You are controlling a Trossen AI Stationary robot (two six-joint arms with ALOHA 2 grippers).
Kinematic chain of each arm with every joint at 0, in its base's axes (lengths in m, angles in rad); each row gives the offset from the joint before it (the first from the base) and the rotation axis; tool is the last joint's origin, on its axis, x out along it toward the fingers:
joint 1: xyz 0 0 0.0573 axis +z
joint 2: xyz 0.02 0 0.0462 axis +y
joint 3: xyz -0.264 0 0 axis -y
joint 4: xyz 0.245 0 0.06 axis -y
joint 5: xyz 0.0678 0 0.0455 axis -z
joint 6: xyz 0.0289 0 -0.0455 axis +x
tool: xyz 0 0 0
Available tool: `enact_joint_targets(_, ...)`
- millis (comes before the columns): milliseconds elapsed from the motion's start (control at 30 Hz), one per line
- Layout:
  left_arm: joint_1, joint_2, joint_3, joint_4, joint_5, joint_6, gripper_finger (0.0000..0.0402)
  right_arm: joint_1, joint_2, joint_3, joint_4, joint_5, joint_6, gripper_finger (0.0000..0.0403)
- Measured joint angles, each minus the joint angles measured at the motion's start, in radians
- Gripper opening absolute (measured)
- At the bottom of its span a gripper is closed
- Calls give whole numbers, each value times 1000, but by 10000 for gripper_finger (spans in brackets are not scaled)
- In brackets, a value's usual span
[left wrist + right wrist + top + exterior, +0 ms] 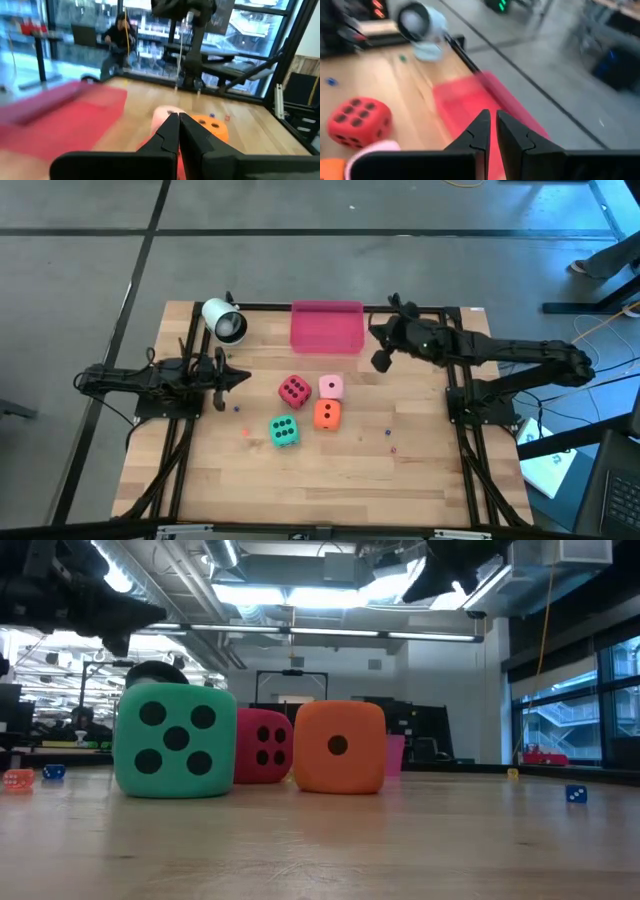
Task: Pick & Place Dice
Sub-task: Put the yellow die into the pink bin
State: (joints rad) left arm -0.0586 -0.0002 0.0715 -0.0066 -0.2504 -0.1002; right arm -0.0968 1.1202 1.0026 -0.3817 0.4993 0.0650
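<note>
Four dice rest flat on the table's middle in the high view: red (293, 389), light pink (331, 387), orange (327, 415) and green (284, 431). The low view shows the green die (175, 740), the red die (262, 746) and the orange die (339, 747); the pink one is hidden. My left gripper (241, 377) hovers left of the red die, fingers shut (178, 122). My right gripper (381, 361) hangs above the table, right of the pink tray (326, 327), fingers shut (492, 121). Its wrist view shows the red die (357, 121) and the tray (475, 102).
A white round camera-like device (224, 320) stands near the far left corner. Tiny coloured dice lie scattered on the wood, such as a blue one (576, 794) and an orange one (18, 780). Bare wood lies along the near edge.
</note>
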Motion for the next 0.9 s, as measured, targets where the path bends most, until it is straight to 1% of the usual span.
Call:
enact_joint_targets(133,0,0,0,93,7,10,6,-64,1,20,-158,-12,158,33)
enact_joint_targets(233,0,0,0,181,7,59,6,-133,22,20,-273,-40,271,33)
enact_joint_targets(333,-1,1,0,191,9,42,8,-204,56,20,-357,-38,320,33)
enact_joint_targets(400,-1,7,0,174,8,22,8,-251,84,20,-383,-39,320,33)
enact_joint_targets(467,-1,14,0,163,7,20,8,-301,117,20,-393,-61,308,33)
enact_joint_targets(567,-1,35,0,169,0,21,10,-395,173,20,-439,-137,277,33)
enact_joint_targets(667,-1,56,0,192,-5,24,13,-485,220,20,-483,-188,231,33)
enact_joint_targets(767,-1,78,0,221,-11,24,18,-555,252,20,-519,-249,198,35)
enact_joint_targets(833,0,91,0,238,-11,25,23,-592,261,20,-527,-283,180,46)
enact_joint_targets(900,0,102,0,248,-14,25,29,-622,264,20,-539,-314,167,68)
